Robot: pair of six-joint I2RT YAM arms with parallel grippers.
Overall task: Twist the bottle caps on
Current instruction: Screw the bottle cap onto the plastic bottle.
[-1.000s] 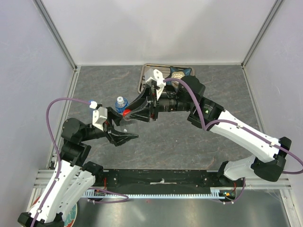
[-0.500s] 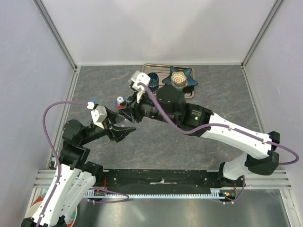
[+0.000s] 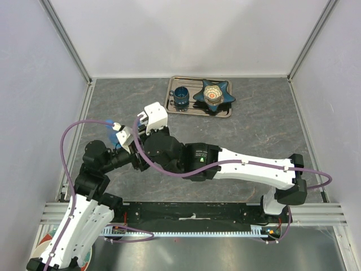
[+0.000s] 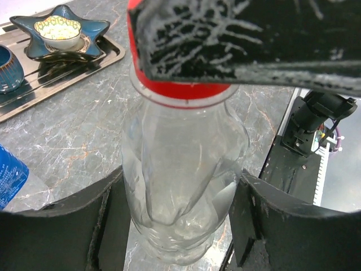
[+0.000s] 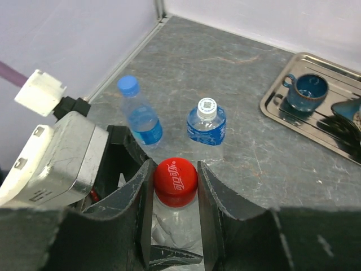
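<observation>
The right hand (image 5: 175, 189) pinches the red cap (image 5: 175, 179) atop the clear bottle (image 4: 183, 164), whose body the left hand (image 4: 180, 226) clamps.

A grey marbled counter (image 3: 265, 130) carries a metal tray (image 3: 194, 109) at its far edge, while a blue-capped bottle (image 5: 140, 117) and a white-capped bottle (image 5: 206, 125) stand upright, near each other, towards its left side

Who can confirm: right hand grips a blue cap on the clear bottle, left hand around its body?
No: the cap in the right hand is red, not blue, per the right wrist view. It tops the clear bottle, left hand around its body.
</observation>
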